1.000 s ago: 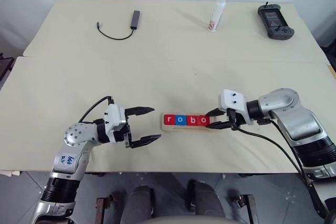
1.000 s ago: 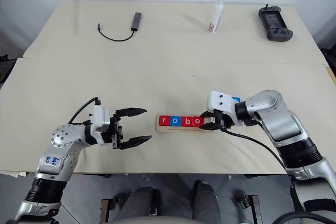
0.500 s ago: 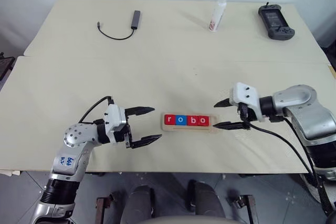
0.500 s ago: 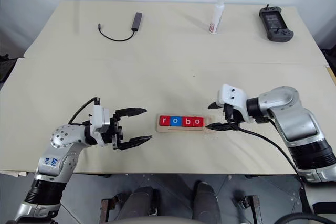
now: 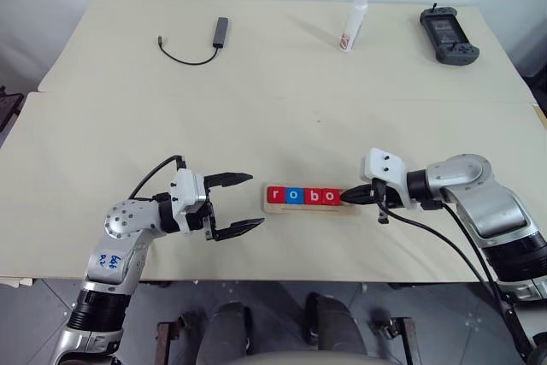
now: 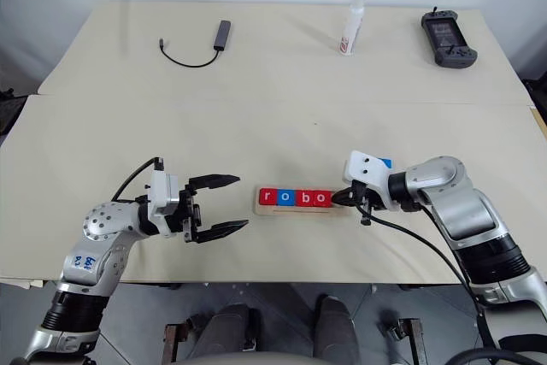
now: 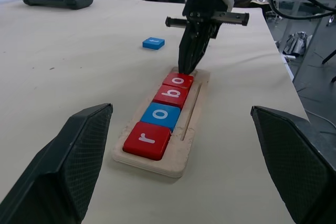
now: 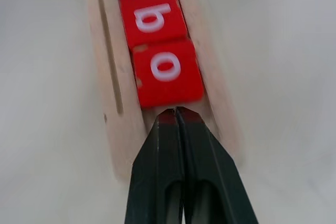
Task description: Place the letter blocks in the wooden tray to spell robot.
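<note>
Near the table's front edge: wooden tray holding r, o, b, o
Right pincer: closed, empty, tips at last o
Left pincer: wide open, empty

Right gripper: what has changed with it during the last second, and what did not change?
The right gripper backed off from the tray's right end with jaws open, then returned there and shut empty, its tips now against the last red o tile. Four tiles still spell "robo". The blue t tile, the tray and the open left gripper stayed put.
</note>
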You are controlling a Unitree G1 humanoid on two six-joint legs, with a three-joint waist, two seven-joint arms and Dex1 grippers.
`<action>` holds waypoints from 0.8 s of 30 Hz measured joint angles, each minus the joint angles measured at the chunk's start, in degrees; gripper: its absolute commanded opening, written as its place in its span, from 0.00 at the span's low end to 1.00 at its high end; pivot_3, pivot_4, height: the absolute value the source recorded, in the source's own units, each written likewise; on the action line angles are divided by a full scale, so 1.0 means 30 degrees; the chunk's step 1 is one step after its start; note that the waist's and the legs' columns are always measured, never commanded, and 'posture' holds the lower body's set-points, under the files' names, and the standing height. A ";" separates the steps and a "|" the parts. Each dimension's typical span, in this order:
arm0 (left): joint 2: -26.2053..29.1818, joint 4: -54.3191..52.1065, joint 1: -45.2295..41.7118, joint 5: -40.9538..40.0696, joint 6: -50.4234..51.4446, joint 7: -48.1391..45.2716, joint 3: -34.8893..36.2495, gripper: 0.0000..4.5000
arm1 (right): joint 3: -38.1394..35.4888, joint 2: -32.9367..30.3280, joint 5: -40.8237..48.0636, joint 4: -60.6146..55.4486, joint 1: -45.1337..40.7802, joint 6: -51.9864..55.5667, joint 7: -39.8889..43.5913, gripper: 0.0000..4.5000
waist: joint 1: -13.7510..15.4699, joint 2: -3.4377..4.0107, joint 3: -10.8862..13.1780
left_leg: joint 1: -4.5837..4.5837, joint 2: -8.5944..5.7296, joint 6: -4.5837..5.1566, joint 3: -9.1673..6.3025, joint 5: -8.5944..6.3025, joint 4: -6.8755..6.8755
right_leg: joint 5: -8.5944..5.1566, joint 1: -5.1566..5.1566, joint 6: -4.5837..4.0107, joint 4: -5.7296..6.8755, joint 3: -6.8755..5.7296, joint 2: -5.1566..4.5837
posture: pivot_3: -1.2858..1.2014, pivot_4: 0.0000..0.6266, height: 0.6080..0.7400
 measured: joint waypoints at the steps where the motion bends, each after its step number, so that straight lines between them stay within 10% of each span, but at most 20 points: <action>1: 0.0001 0.0003 -0.0006 0.0000 0.0000 -0.0001 0.0000 1.00 | 0.0136 0.0143 -0.0001 -0.0046 -0.0135 0.0165 -0.0091 0.01 | -0.0014 0.0000 0.0000 | 0.0001 0.0000 0.0000 -0.0001 0.0000 0.0000 | 0.0000 0.0000 0.0000 0.0001 0.0000 0.0000 | 0.52 0.24 1.00; 12: 0.0011 0.0037 -0.0031 0.0001 0.0000 -0.0053 -0.0023 1.00 | -0.1253 -0.0713 0.0461 -0.2076 0.1101 0.0693 -0.0699 0.04 | 0.0162 -0.0001 0.0000 | -0.0010 -0.0007 0.0003 -0.0008 -0.0002 -0.0002 | 0.0000 0.0000 0.0000 -0.0008 -0.0001 -0.0002 | 0.52 0.24 1.00; 24: 0.0022 0.2381 -0.1405 0.0013 -0.0245 -0.0953 -0.0019 1.00 | -1.4107 0.2537 0.2997 -0.3115 1.1065 -0.4759 -0.4978 0.89 | 0.0657 -0.0002 -0.0005 | 0.0024 -0.0012 0.0004 0.0004 -0.0002 -0.0036 | 0.0000 0.0033 0.0001 -0.0025 -0.0009 0.0003 | 0.52 0.24 1.00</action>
